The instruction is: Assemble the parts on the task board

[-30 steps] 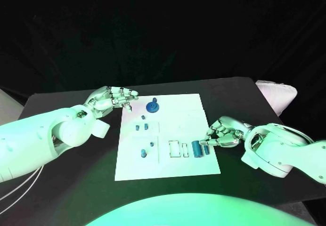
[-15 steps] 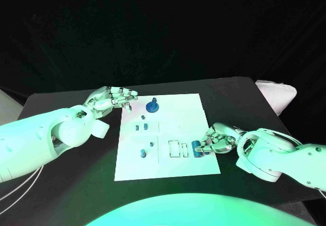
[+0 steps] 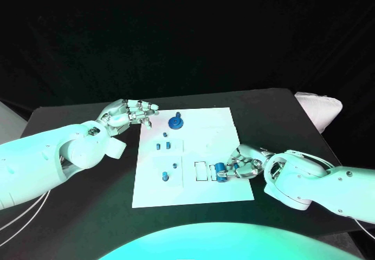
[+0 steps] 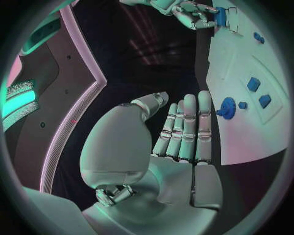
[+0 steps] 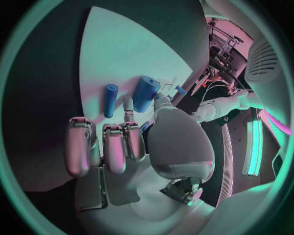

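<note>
Right hand (image 3: 240, 165): fingers curled, pinching a blue cylinder (image 3: 222, 172) at the task board's (image 3: 203, 189) right edge.
Left hand (image 3: 130, 113): fingers together, holding nothing, beside the board's far-left corner.

The left hand (image 4: 178, 142) hovers with its fingers together, holding nothing, just beside the task board (image 4: 245, 112). A blue gear-like part (image 4: 227, 107) stands near its fingertips. Farther along the board, the right hand (image 4: 193, 11) touches a blue cylinder (image 4: 220, 16).

A matte black table (image 3: 258, 108) spans the scene; a pale, padded-looking object (image 3: 322, 108) sits at its far right corner.
</note>
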